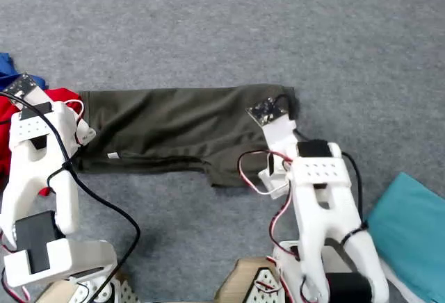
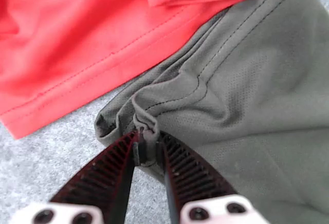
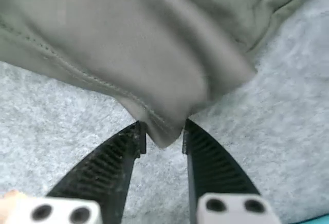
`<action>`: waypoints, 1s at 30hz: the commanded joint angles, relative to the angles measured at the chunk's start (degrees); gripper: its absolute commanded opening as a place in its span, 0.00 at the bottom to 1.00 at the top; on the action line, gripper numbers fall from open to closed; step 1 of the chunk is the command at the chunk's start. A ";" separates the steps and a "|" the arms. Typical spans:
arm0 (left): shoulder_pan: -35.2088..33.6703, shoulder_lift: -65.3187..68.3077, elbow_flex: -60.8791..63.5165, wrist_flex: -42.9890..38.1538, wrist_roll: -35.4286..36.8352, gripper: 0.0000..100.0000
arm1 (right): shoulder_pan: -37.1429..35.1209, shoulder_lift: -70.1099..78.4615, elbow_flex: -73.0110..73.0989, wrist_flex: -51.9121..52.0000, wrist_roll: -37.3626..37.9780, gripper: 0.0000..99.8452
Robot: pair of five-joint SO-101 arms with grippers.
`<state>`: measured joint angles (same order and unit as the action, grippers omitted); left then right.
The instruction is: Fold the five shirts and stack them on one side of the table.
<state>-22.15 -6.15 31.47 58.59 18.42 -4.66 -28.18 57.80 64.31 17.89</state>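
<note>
Both arms lean forward, wrists tipped down. The white plastic left arm (image 1: 35, 178) has its left gripper (image 2: 147, 143) squeezed tight on a fold of the dark olive fabric shirt (image 2: 247, 80). Over on the white plastic right arm (image 1: 323, 199), the right gripper (image 3: 163, 134) is closing on that shirt's corner, jaws a bit wider.

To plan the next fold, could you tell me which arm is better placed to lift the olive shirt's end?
Left, probably: the left gripper is clamped on a bunched fold of the olive shirt beside the red shirt, while the right gripper is still closing on just a corner tip, which looks likelier to slip.
</note>
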 commanded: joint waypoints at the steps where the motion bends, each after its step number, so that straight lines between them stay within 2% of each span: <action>1: 0.44 -0.66 -2.99 0.26 0.00 0.02 | 0.84 1.01 -3.03 -0.97 0.09 0.13; 6: 0.44 -0.66 -2.99 0.26 0.18 0.02 | 0.75 1.01 -3.03 -1.32 0.09 0.12; 11: 0.53 -0.66 -2.99 0.09 0.18 0.02 | 0.75 1.36 -2.95 -2.20 -0.44 0.00; 23: 0.18 -0.66 -3.96 0.35 0.26 0.02 | 1.01 0.92 -4.70 -2.46 -0.70 0.00; 30: 0.00 -0.66 -14.07 6.77 -0.09 0.02 | 1.19 -2.33 -12.18 2.81 -0.79 0.00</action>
<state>-22.15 -6.15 24.00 62.46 18.42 -4.57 -27.47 49.98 65.10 17.71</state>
